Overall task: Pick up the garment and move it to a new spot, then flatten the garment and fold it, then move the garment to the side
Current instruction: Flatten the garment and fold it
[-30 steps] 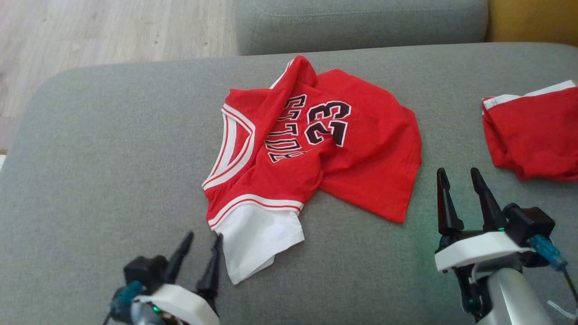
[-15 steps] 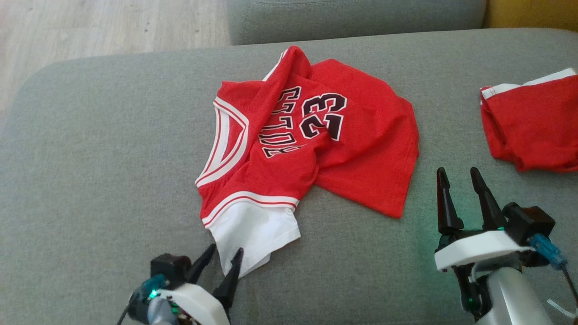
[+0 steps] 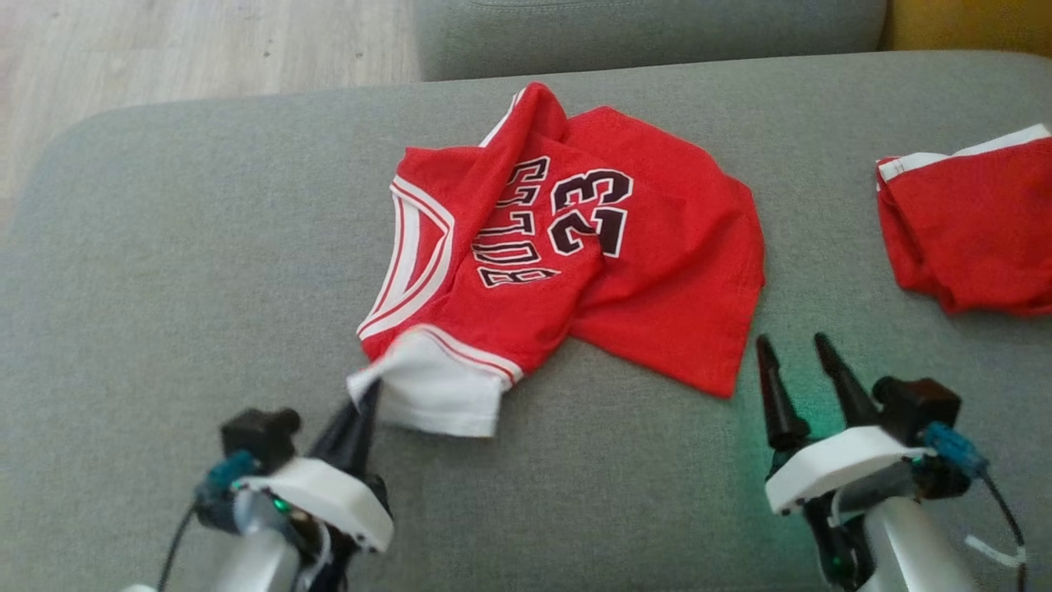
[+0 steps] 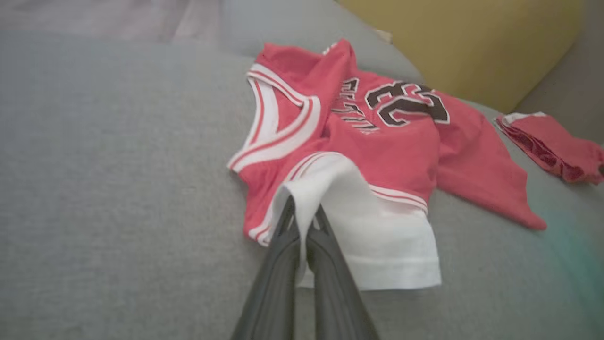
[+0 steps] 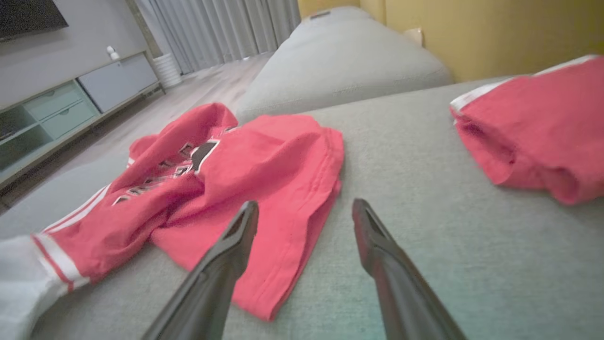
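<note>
Left end effector [image 3: 367, 395] has clamped the jersey [image 3: 649, 271]; right end effector [image 3: 793, 347] stands wide; a second red garment [image 3: 974, 234] lies apart.

Home living room — grey sofa [image 3: 164, 288], curtains [image 5: 222, 28], low TV cabinet [image 5: 94, 89], wood floor [image 3: 205, 49]

Second red garment [image 3: 974, 234] cut by right edge, jersey [image 3: 657, 271] lettering partly hidden (a fold)

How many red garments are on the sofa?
2. The numbered jersey is central, its white sleeve pinched by the left gripper; a second red garment lies at the right edge, partly out of frame.
</note>
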{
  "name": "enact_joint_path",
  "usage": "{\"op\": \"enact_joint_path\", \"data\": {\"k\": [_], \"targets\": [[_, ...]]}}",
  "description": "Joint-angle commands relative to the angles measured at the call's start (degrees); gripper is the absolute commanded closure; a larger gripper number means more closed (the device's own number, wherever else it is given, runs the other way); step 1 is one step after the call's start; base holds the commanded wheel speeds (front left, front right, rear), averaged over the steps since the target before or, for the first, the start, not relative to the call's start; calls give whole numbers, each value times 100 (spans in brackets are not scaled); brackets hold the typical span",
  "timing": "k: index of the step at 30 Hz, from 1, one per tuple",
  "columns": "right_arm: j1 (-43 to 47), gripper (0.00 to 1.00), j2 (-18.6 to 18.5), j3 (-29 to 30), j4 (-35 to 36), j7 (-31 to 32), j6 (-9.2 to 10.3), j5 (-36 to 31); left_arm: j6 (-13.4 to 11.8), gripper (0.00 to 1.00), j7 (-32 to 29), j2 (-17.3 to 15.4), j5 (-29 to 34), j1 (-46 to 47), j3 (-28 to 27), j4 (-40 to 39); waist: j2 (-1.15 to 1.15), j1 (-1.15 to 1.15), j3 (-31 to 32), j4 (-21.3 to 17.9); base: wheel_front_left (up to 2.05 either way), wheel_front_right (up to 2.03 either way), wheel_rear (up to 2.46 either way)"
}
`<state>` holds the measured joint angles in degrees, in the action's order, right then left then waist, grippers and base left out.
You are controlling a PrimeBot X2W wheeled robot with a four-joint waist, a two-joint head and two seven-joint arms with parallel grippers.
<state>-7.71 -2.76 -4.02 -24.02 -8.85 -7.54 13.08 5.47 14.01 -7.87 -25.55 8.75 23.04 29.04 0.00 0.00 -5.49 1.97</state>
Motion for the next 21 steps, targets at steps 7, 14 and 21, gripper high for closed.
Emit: {"op": "enact_joint_path", "data": {"k": [7,14,21], "targets": [[-182,0,-11,-424,-283,501,5,962,-146,100,97,65,417,121,-1143,-1390,0,0,32,143,0,0,0],[-375,0,-11,-650,-838,798,5,1294,27,100,98,270,758,-37,-1402,-1683,0,0,31,230,0,0,0],[-596,0,-11,-848,-1216,837,5,1668,118,100,98,366,886,-45,-1493,-1664,0,0,-16,287,0,0,0]]}}
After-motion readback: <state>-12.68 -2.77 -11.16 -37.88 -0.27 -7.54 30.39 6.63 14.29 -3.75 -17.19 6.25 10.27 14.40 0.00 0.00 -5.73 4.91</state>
